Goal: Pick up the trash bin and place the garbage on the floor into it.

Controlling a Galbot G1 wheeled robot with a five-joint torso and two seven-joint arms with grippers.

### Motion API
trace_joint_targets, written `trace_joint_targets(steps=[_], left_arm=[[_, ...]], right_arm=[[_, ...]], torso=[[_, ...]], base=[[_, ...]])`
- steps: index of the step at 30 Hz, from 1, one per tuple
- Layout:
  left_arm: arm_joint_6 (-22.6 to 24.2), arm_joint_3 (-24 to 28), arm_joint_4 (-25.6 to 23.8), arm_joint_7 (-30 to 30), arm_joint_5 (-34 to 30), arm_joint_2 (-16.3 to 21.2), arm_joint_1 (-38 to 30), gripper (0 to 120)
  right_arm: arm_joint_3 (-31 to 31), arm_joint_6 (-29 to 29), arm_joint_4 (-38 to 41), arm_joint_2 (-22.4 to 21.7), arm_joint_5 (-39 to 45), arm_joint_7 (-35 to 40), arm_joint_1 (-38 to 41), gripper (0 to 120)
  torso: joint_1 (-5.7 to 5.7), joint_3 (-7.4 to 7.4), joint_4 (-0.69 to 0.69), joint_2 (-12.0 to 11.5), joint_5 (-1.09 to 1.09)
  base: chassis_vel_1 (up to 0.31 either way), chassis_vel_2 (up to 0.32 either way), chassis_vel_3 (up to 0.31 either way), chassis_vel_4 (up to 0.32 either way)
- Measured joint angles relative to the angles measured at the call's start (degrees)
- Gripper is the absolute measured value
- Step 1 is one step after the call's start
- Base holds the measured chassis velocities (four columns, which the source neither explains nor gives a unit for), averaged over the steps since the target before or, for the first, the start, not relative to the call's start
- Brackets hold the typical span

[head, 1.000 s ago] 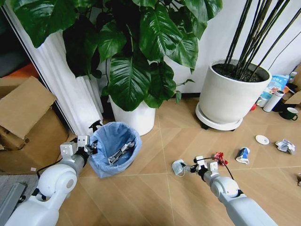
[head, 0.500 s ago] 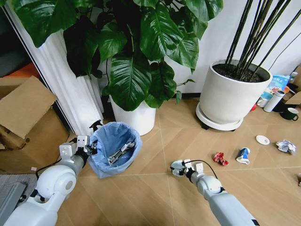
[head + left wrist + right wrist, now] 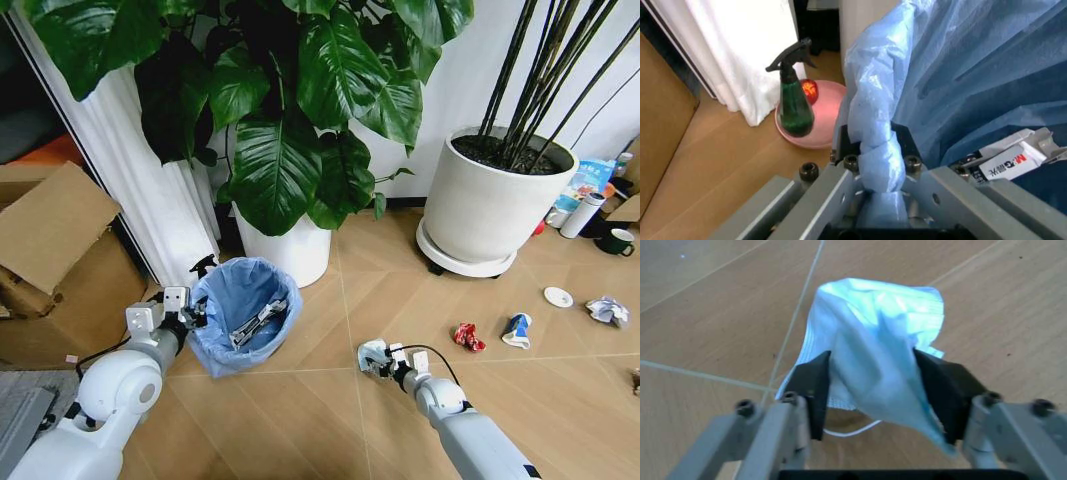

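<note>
The trash bin [image 3: 245, 310], a small round bin lined with a light-blue bag, stands low at the left, and my left gripper [image 3: 190, 315] is shut on its near rim [image 3: 877, 165]. A flattened box [image 3: 258, 322] lies inside it. My right gripper [image 3: 378, 360] hovers just over the floor to the bin's right, closing on a crumpled light-blue face mask [image 3: 873, 340]. More garbage lies on the floor further right: a red wrapper [image 3: 466, 336], a crushed blue-white cup [image 3: 517, 329], a white lid [image 3: 557, 297] and crumpled paper [image 3: 607, 310].
Two large white planters [image 3: 285, 250] [image 3: 485, 210] stand behind. A cardboard box [image 3: 55, 260] and a white curtain [image 3: 150, 190] close off the left. A green spray bottle [image 3: 795, 100] on a pink dish [image 3: 815, 115] sits beside the bin. A bottle [image 3: 580, 214] and a mug [image 3: 615, 241] are far right.
My right arm has come down and is closing its gripper on the mask, uncovering the red wrapper. The left arm and bin have stayed put.
</note>
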Motion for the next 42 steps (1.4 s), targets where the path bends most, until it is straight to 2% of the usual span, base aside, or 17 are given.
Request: trace_joint_targets(steps=[2, 5, 6, 10, 13, 21, 24, 27, 29, 30, 32, 35, 36, 39, 42], left_arm=[[0.0, 0.0, -0.1, 0.0, 0.0, 0.0, 0.0, 0], [0.0, 0.0, -0.2, 0.0, 0.0, -0.1, 0.0, 0], [0.0, 0.0, -0.2, 0.0, 0.0, -0.1, 0.0, 0], [0.0, 0.1, -0.3, 0.0, 0.0, -0.2, 0.2, 0], [0.0, 0.1, -0.4, 0.0, 0.0, -0.2, 0.2, 0], [0.0, 0.0, -0.6, 0.0, 0.0, -0.2, 0.3, 0], [0.0, 0.0, -0.7, 0.1, 0.0, -0.2, 0.4, 0], [0.0, 0.0, -0.5, 0.2, -0.2, -0.1, 0.3, 0], [0.2, 0.6, 0.2, 0.6, -0.3, 0.0, 0.0, 0], [0.2, 0.6, 0.2, 0.6, -0.3, 0.0, 0.0, 0], [0.5, 1.5, 1.0, 0.8, -0.3, 0.0, -0.7, 0], [1.0, 2.9, 2.2, 0.9, -1.0, 0.0, -2.3, 0], [1.0, 2.9, 2.2, 0.9, -1.0, 0.0, -2.3, 0], [1.4, 4.2, 3.4, 1.5, -1.2, 0.1, -4.1, 0], [1.6, 5.3, 5.0, 2.5, -1.2, 0.1, -5.8, 0]], right_arm=[[0.1, 0.0, 0.0, 0.0, 0.0, 0.2, -0.1, 40], [0.2, 0.4, -0.2, -0.1, 0.0, 0.4, -0.2, 26], [0.2, 0.4, -0.2, -0.1, 0.0, 0.4, -0.2, 26], [0.4, 0.8, -0.4, -0.2, 0.0, 0.7, -0.1, 7], [0.6, 0.9, -0.4, -0.2, 0.1, 1.0, -0.1, 1], [1.2, 1.0, 1.7, -0.7, 0.9, 1.8, -0.2, 0], [1.6, 0.9, 5.2, -1.8, 2.1, 2.5, -0.8, 0], [2.3, 1.3, 14.5, -6.2, 3.9, 3.5, -1.6, 0], [2.6, 0.5, 20.2, -9.9, 5.9, 3.8, -1.7, 0], [2.6, 0.5, 20.2, -9.9, 5.9, 3.8, -1.7, 0], [2.5, -0.9, 25.7, -12.7, 8.5, 4.3, -1.2, 0], [1.5, -3.1, 34.1, -16.0, 12.8, 4.8, 0.0, 0], [1.5, -3.1, 34.1, -16.0, 12.8, 4.8, 0.0, 0], [-0.5, -5.8, 42.7, -18.7, 19.3, 6.3, 1.6, 0], [-4.1, -7.7, 48.1, -20.3, 26.2, 9.1, 4.7, 0]], torso=[[0.00, 0.00, 0.00, 0.0, 0.00], [0.00, 0.00, 0.00, 0.0, 0.00], [0.00, 0.00, 0.00, 0.0, 0.00], [0.00, 0.00, 0.00, 0.0, 0.00], [0.00, 0.00, 0.00, 0.0, 0.00], [0.00, 0.00, 0.00, 0.0, 0.00], [0.00, 0.00, 0.00, 0.0, 0.01], [0.00, 0.00, 0.00, 0.0, 0.03], [0.00, 0.00, -0.01, 0.0, -0.04], [0.00, 0.00, -0.01, 0.0, -0.04], [0.00, 0.00, -0.01, 0.0, 0.03], [0.00, 0.00, 0.00, 0.0, -0.01], [0.00, 0.00, 0.00, 0.0, -0.01], [0.00, 0.00, 0.00, 0.0, -0.01], [0.00, 0.00, 0.00, 0.0, 0.01]], base=[[0.000, 0.000, 0.000, 0.000], [0.000, 0.000, 0.000, 0.000], [0.000, 0.000, 0.000, 0.000], [0.000, 0.000, 0.000, 0.000], [0.000, 0.000, 0.000, 0.000], [0.000, 0.000, 0.000, 0.000], [0.000, 0.000, 0.000, 0.000], [0.000, 0.000, 0.000, 0.000], [0.000, 0.000, 0.000, 0.000], [0.000, 0.000, 0.000, 0.000], [0.000, 0.000, 0.000, 0.000], [0.000, 0.000, 0.000, 0.000], [0.000, 0.000, 0.000, 0.000], [0.000, 0.000, 0.000, 0.000], [0.000, 0.000, 0.000, 0.000]])
